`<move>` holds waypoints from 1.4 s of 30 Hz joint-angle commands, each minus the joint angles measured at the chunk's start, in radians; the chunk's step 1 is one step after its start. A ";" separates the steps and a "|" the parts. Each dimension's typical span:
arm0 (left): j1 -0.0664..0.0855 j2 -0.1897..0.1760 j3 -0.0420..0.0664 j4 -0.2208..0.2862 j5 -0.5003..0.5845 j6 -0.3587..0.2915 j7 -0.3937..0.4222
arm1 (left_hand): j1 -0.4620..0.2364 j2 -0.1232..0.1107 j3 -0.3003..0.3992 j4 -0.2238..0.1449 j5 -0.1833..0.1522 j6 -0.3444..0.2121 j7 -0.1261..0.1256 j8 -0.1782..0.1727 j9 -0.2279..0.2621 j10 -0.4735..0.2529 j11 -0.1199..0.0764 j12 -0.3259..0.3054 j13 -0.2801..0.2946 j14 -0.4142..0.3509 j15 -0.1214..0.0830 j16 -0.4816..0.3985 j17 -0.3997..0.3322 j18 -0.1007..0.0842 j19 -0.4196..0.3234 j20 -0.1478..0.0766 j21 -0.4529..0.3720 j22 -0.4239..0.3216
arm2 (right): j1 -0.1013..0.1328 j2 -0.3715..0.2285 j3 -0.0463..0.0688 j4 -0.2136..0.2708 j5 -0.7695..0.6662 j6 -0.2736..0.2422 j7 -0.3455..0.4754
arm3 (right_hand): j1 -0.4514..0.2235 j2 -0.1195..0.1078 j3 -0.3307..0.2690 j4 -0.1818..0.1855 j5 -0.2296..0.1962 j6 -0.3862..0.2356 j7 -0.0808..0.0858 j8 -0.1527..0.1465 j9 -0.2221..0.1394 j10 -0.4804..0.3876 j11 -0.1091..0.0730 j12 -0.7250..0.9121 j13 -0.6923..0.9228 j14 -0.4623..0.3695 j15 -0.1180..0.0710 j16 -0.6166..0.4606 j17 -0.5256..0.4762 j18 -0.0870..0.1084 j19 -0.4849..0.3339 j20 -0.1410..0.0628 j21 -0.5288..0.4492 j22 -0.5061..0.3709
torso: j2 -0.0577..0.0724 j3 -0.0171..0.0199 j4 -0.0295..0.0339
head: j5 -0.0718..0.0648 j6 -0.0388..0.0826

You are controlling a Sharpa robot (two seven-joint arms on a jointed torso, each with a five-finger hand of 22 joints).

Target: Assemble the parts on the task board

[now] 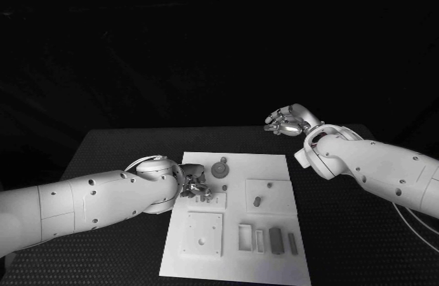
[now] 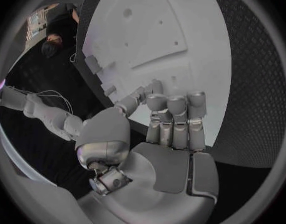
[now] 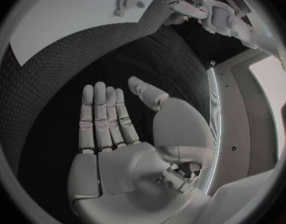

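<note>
The white rectangular task board (image 1: 265, 172) with small grey parts (image 1: 275, 240) is flanked by the left hand (image 1: 193, 183), fingers bent, nothing seen held, at its left edge, while the right hand (image 1: 289, 122), open-fingered and empty, is held well apart.

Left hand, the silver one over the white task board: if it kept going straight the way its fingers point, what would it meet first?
Most likely the small slotted block on the white task board. In the left wrist view the silver left hand has its fingers bent over that block. How high they are above it is unclear.
</note>
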 commanded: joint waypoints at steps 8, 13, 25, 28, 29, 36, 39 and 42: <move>0.000 0.008 0.000 0.001 -0.042 0.044 -0.048 | -0.016 0.019 0.035 -0.037 0.002 0.041 -0.046 0.023 0.002 -0.013 -0.044 0.002 0.021 0.102 -0.098 0.025 0.011 0.037 0.012 -0.097 0.018 0.023 | 0.000 0.003 0.000 0.002 0.003 0.022 0.008 | 0.013 0.001 -0.007 -0.001 0.003 -0.003 0.002 -0.007 -0.002 -0.003 0.006 -0.005 -0.008 -0.004 0.004 -0.007 -0.002 -0.007 -0.011 0.001 -0.006 -0.001 | 0.000 -0.0009 -0.0006 | 0.002 0.000; -0.001 0.010 0.000 0.000 -0.039 0.055 -0.049 | -0.021 0.021 0.036 -0.039 0.003 0.042 -0.046 0.026 0.002 -0.012 -0.045 0.003 0.028 0.101 -0.098 0.032 0.014 0.039 0.012 -0.096 0.024 0.023 | 0.000 0.005 0.000 0.000 0.004 0.028 0.005 | 0.011 0.001 -0.010 0.001 -0.001 -0.004 0.002 -0.007 -0.003 -0.003 0.007 -0.006 -0.016 -0.006 0.006 -0.011 -0.003 -0.007 -0.013 0.003 -0.010 -0.001 | 0.000 -0.0011 -0.0002 | -0.001 -0.003; -0.005 0.015 0.000 -0.004 -0.038 0.035 -0.045 | -0.052 0.029 0.035 -0.025 -0.015 0.046 -0.050 0.046 0.004 -0.005 -0.048 0.003 0.049 0.098 -0.100 0.051 0.019 0.043 0.005 -0.094 0.039 0.022 | 0.000 0.010 0.000 -0.002 0.006 0.030 0.006 | 0.012 0.002 -0.011 0.002 -0.002 -0.005 0.002 -0.008 -0.004 -0.006 0.009 -0.008 -0.026 -0.010 0.008 -0.015 -0.004 -0.007 -0.018 0.005 -0.016 0.000 | 0.000 -0.0016 0.0006 | -0.001 -0.005; -0.005 0.016 0.000 -0.004 -0.039 0.026 -0.043 | -0.056 0.029 0.035 -0.023 -0.020 0.046 -0.050 0.049 0.004 -0.005 -0.048 0.003 0.050 0.098 -0.100 0.052 0.019 0.043 0.004 -0.094 0.040 0.022 | 0.000 0.011 0.000 -0.003 0.006 0.030 0.007 | 0.012 0.002 -0.011 0.002 -0.002 -0.005 0.002 -0.008 -0.004 -0.006 0.009 -0.008 -0.026 -0.010 0.008 -0.016 -0.004 -0.007 -0.018 0.006 -0.016 0.000 | 0.000 -0.0014 0.0003 | -0.001 -0.004; -0.005 0.016 0.000 -0.004 -0.039 0.021 -0.043 | -0.056 0.029 0.035 -0.022 -0.020 0.046 -0.050 0.049 0.004 -0.004 -0.048 0.003 0.051 0.098 -0.100 0.052 0.019 0.043 0.004 -0.094 0.040 0.022 | 0.000 0.011 0.000 -0.003 0.007 0.030 0.007 | 0.012 0.002 -0.011 0.002 -0.002 -0.005 0.002 -0.008 -0.004 -0.006 0.009 -0.008 -0.026 -0.010 0.008 -0.016 -0.004 -0.007 -0.018 0.006 -0.016 0.000 | 0.000 -0.0014 0.0003 | -0.001 -0.004; -0.005 0.018 0.000 -0.004 -0.040 -0.001 -0.037 | -0.069 0.033 0.032 -0.017 -0.021 0.048 -0.051 0.061 0.006 0.000 -0.048 0.003 0.056 0.099 -0.098 0.061 0.021 0.042 -0.006 -0.090 0.045 0.023 | 0.000 0.012 0.000 -0.007 0.017 0.032 0.007 | 0.004 0.005 -0.015 0.012 -0.002 -0.005 0.003 -0.008 -0.005 -0.005 0.010 -0.007 -0.034 -0.010 0.010 -0.017 -0.004 -0.007 -0.019 0.008 -0.019 0.001 | 0.000 -0.0010 0.0000 | 0.000 -0.004; -0.005 0.021 0.000 -0.004 -0.040 0.003 -0.037 | -0.072 0.035 0.032 -0.017 -0.021 0.049 -0.051 0.064 0.006 0.001 -0.048 0.003 0.057 0.099 -0.097 0.063 0.022 0.042 -0.009 -0.090 0.047 0.023 | 0.000 0.012 0.000 -0.006 0.017 0.033 0.008 | 0.002 0.005 -0.015 0.013 -0.002 -0.005 0.003 -0.009 -0.005 -0.005 0.010 -0.007 -0.035 -0.010 0.010 -0.018 -0.004 -0.007 -0.019 0.008 -0.019 0.002 | 0.000 -0.0013 0.0000 | -0.002 -0.003; -0.005 0.021 0.000 -0.004 -0.044 0.004 -0.037 | -0.073 0.036 0.033 -0.018 -0.021 0.048 -0.051 0.065 0.006 0.001 -0.048 0.002 0.058 0.098 -0.097 0.063 0.022 0.042 -0.010 -0.090 0.047 0.023 | 0.000 0.013 0.000 -0.007 0.017 0.033 0.008 | 0.002 0.004 -0.016 0.013 -0.002 -0.005 0.003 -0.009 -0.005 -0.005 0.010 -0.007 -0.036 -0.011 0.010 -0.018 -0.004 -0.007 -0.019 0.008 -0.020 0.002 | 0.000 -0.0019 0.0004 | -0.004 -0.004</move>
